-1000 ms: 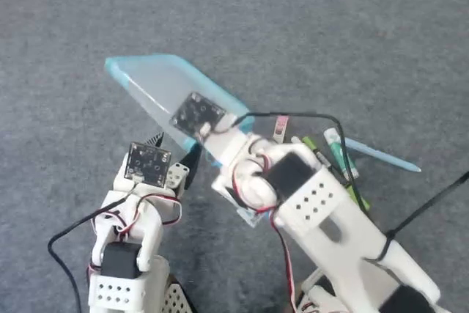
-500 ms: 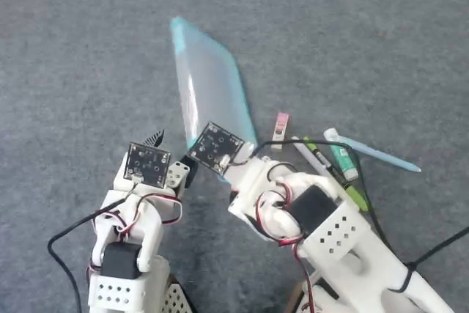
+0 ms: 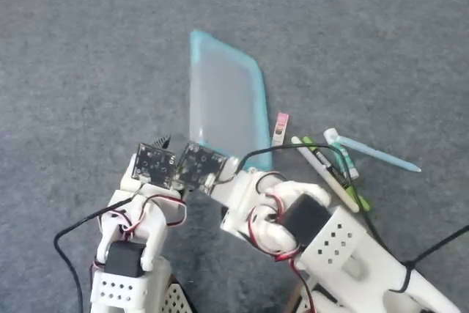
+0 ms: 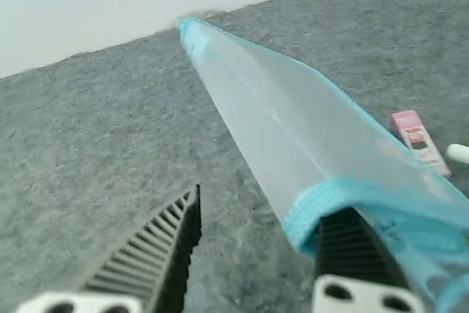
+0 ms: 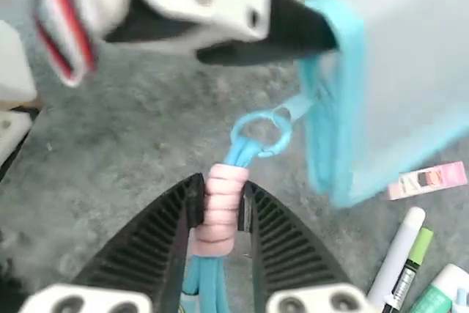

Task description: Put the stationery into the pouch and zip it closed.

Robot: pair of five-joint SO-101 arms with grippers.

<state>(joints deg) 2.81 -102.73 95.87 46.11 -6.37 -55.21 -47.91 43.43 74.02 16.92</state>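
Risk biggest around the pouch (image 3: 223,93), near end lifted off the grey table (image 3: 73,71), long face sloping away from both arms, far end possibly resting, hard to tell. Likely to sag, twist or drop, with all support gathered at that one end. At the pouch's near corner, left gripper (image 4: 267,207) spread wide, one finger (image 4: 352,247) touching the blue trim but pinching nothing; could lose that corner and leave the mouth free to fold or swing. Just off the pouch's near edge, right gripper (image 5: 220,185) clamped tight on the pink-wrapped zip pull (image 5: 218,214); might drag the whole pouch along instead of running the zip, with no firm hold on the opposite side. Mouth open or shut: impossible to tell. Just beside the pouch's right edge, stationery (image 3: 333,166) lying on the table, all of it outside: pens and markers in a loose bundle, small pink piece (image 3: 280,129) nearest the trim. Could be swept or scattered by a swinging pouch; danger too of zipping an empty pouch. Against a second ago: pouch swung round from pointing far to the left to almost straight ahead, broad face now turned upward; right gripper pulled straight back, still close beside the left one; left arm shifted only slightly; stationery unmoved.
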